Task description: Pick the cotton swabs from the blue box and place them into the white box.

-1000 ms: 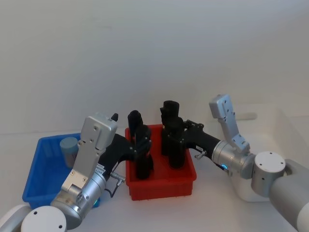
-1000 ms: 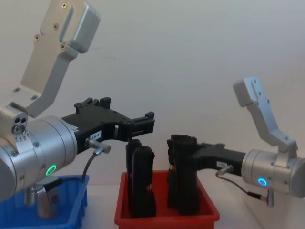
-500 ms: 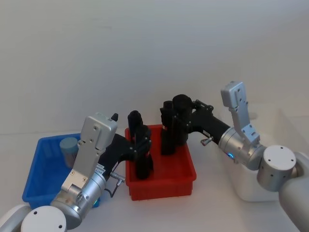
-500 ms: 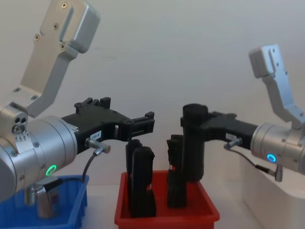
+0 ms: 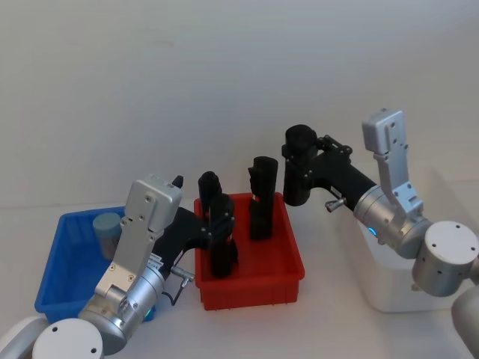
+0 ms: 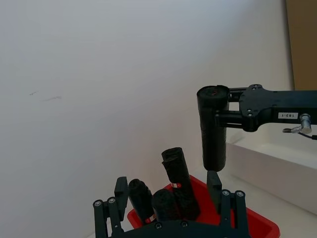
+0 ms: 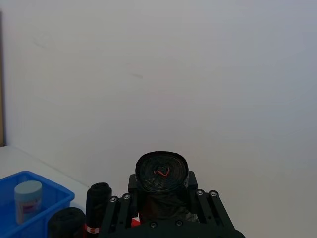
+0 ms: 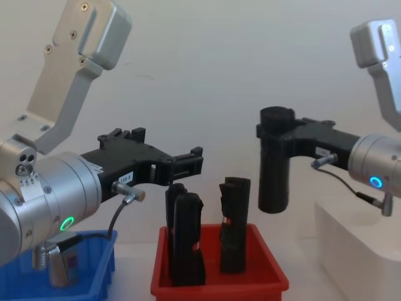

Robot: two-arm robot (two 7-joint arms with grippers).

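Note:
One cotton swab jar (image 5: 107, 228) with a pale lid stands in the far end of the blue box (image 5: 58, 258), and also shows in the right wrist view (image 7: 27, 198). My left gripper (image 8: 194, 162) hangs open and holds nothing, between the blue box and the red bin; its fingers (image 6: 121, 189) stand wide apart. My right gripper (image 5: 305, 168) is shut on a tall black rolled pack (image 8: 276, 169), held upright in the air above the red bin's far right corner, just left of the white box (image 5: 397, 288).
A red bin (image 5: 251, 288) sits between the blue and white boxes with three black rolled packs (image 5: 222, 243) standing in it. The white box (image 8: 363, 251) is at the right. A plain white wall runs behind the table.
My right gripper has lifted the black pack out of the red bin and carried it up and right, toward the white box. The left arm has not moved.

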